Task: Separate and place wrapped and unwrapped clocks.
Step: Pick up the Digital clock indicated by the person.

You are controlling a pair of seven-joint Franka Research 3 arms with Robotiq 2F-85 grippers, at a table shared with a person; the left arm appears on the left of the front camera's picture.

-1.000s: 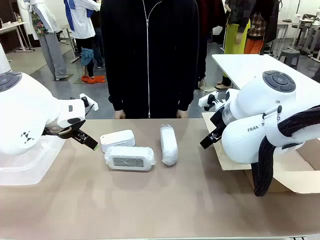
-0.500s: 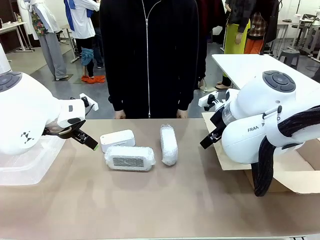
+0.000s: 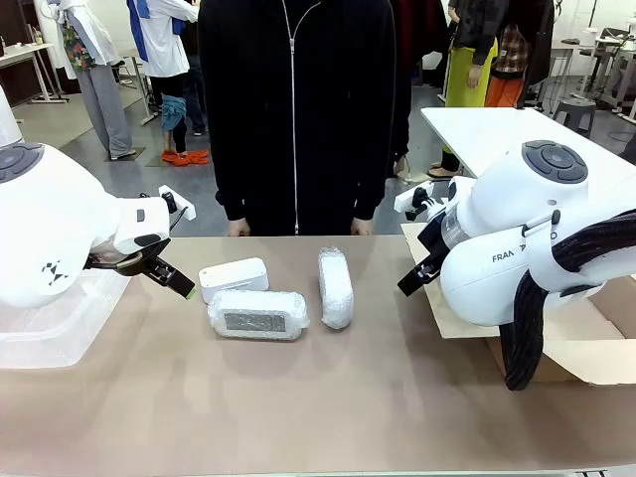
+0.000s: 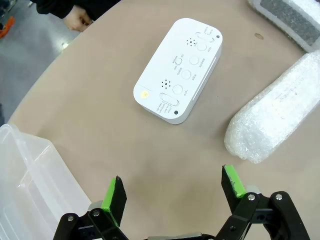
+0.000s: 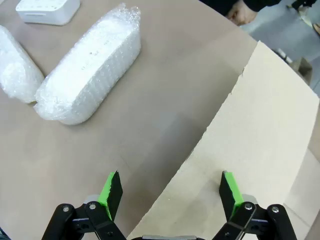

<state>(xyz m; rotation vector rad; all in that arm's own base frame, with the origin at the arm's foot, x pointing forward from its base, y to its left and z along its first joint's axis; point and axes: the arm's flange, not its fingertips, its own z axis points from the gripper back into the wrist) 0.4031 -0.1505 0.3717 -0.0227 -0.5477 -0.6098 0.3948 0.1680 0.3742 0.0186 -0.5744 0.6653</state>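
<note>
A bare white unwrapped clock (image 3: 234,278) (image 4: 179,67) lies on the brown table, its buttons facing up. In front of it lies a bubble-wrapped clock (image 3: 257,314) (image 4: 276,118). A second wrapped clock (image 3: 336,287) (image 5: 89,67) lies to the right, end-on to the person. My left gripper (image 3: 171,276) (image 4: 173,192) hovers open just left of the unwrapped clock, holding nothing. At the right of the table my right gripper (image 3: 415,276) (image 5: 171,192) hangs open and holds nothing, over the edge of the cardboard.
A clear plastic bin (image 3: 45,328) (image 4: 30,182) sits at the table's left edge. An open cardboard (image 3: 586,338) (image 5: 260,130) box stands at the right side. A person in a black jacket (image 3: 298,109) stands at the far edge, hands (image 3: 237,228) at the table rim.
</note>
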